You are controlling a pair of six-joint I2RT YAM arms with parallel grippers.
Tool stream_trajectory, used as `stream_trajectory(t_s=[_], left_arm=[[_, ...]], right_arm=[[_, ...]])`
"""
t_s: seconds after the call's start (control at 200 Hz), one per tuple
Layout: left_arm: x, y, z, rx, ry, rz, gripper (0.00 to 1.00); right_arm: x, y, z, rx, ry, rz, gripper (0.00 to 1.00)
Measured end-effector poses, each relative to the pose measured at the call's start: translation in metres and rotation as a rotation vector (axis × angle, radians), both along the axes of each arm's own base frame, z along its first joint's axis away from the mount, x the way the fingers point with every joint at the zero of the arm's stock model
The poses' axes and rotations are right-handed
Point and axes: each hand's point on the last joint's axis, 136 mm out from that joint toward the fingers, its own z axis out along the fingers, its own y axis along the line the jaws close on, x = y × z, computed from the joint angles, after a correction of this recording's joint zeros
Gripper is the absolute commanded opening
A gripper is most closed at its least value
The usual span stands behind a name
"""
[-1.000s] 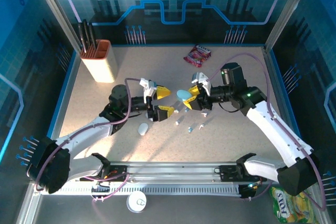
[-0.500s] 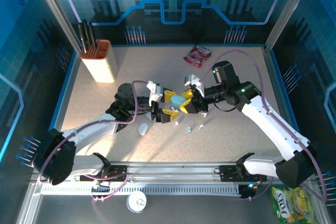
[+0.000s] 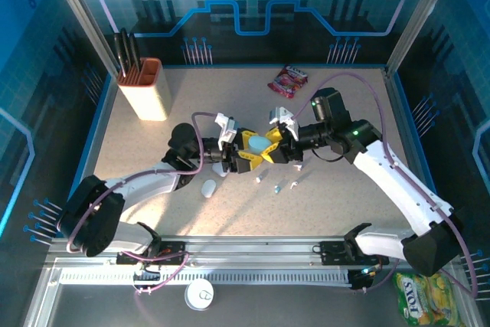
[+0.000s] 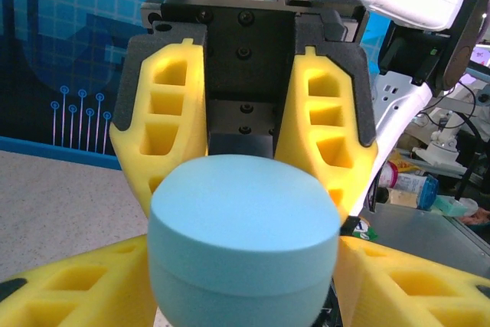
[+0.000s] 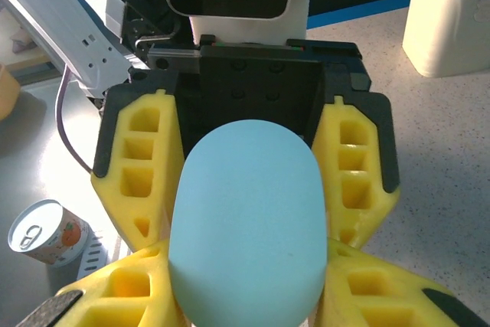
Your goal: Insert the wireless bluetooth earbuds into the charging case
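Observation:
A light-blue pebble-shaped charging case (image 3: 259, 143), lid closed, hangs above the table's middle between both grippers. My right gripper (image 3: 273, 148) is shut on it from the right; in the right wrist view its yellow fingers (image 5: 115, 296) press the case (image 5: 245, 220) on both sides. From the left, my left gripper (image 3: 246, 149) has its fingers (image 4: 69, 281) against the sides of the case (image 4: 245, 235). Tiny earbuds (image 3: 277, 188) lie loose on the table just below the grippers, another (image 3: 259, 179) beside them.
A white case (image 3: 208, 188) lies on the table near the left arm. A knife block (image 3: 145, 89) stands at the back left and a red snack packet (image 3: 289, 80) at the back. A drink can (image 3: 200, 294) sits beyond the front rail.
My left gripper has moved right to meet the right gripper and has closed its jaws around the blue case. The right gripper shifted slightly left and still holds the case.

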Motion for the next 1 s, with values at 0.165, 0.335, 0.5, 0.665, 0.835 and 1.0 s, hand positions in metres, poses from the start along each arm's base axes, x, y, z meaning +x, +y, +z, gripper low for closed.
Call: stream_trajectory(t_s=[0.165,0.335,0.5,0.665,0.835,1.0], left_arm=[[-0.003,0.003,0.004,0.004,-0.003,0.005,0.57],[-0.003,0.003,0.004,0.007,0.003,0.005,0.54],[-0.003,0.003,0.005,0.006,0.003,0.005,0.52],[-0.003,0.003,0.005,0.006,0.005,0.005,0.53],[-0.004,0.003,0.005,0.005,0.003,0.004,0.52],[-0.005,0.003,0.005,0.005,0.001,-0.002,0.47]], right_arm=[[-0.002,-0.002,0.002,0.005,-0.012,0.007,0.22],[-0.005,-0.003,0.001,0.001,-0.010,0.014,0.22],[-0.006,-0.002,0.001,0.004,-0.010,0.023,0.21],[-0.007,-0.003,0.001,0.005,-0.007,0.027,0.22],[-0.009,-0.004,-0.002,-0.005,0.004,0.028,0.21],[-0.010,-0.005,-0.005,-0.014,0.022,0.028,0.21]])
